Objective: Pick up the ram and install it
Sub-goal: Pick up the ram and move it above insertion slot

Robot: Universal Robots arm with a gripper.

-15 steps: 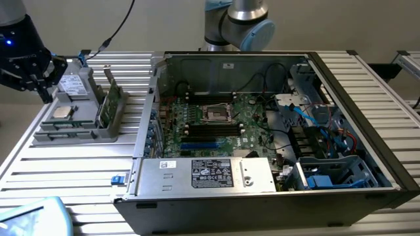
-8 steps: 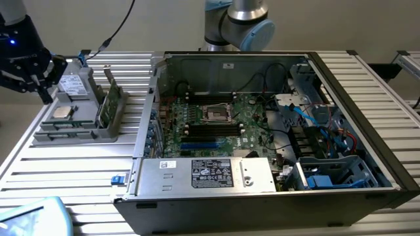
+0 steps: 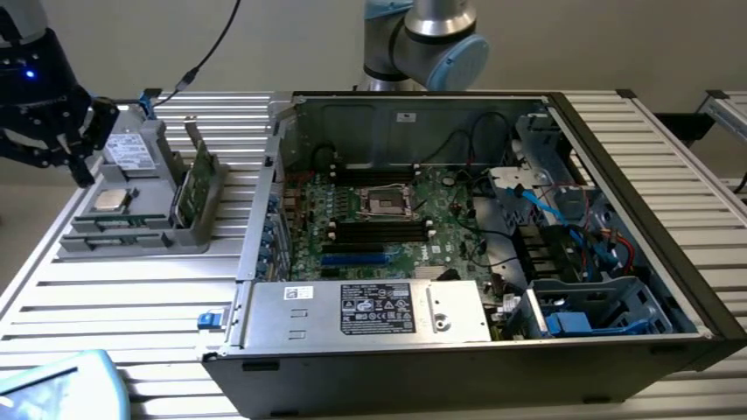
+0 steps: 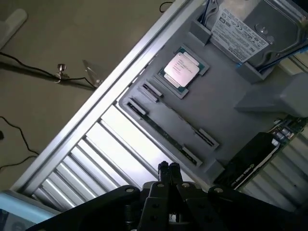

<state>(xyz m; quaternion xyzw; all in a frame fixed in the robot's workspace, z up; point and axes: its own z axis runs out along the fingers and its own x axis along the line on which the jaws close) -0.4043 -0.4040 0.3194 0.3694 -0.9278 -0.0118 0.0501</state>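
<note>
Ram (image 4: 162, 133) sits edge-on in the grey tray (image 4: 216, 106) slot just beyond the gripper (image 4: 168, 167), whose fingers are pressed together, empty, over the slatted worktop (image 4: 96, 159).

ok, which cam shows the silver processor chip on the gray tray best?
Wrist view: the processor chip lies in the gray tray, top face seen nearly straight on, uncovered. The exterior view shows it farther off, at a slant, toward the exterior view's left.

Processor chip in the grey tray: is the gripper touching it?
Apart. In the wrist view the gripper, jaws shut, sits well off the processor chip, with the ram in the grey tray between them.
</note>
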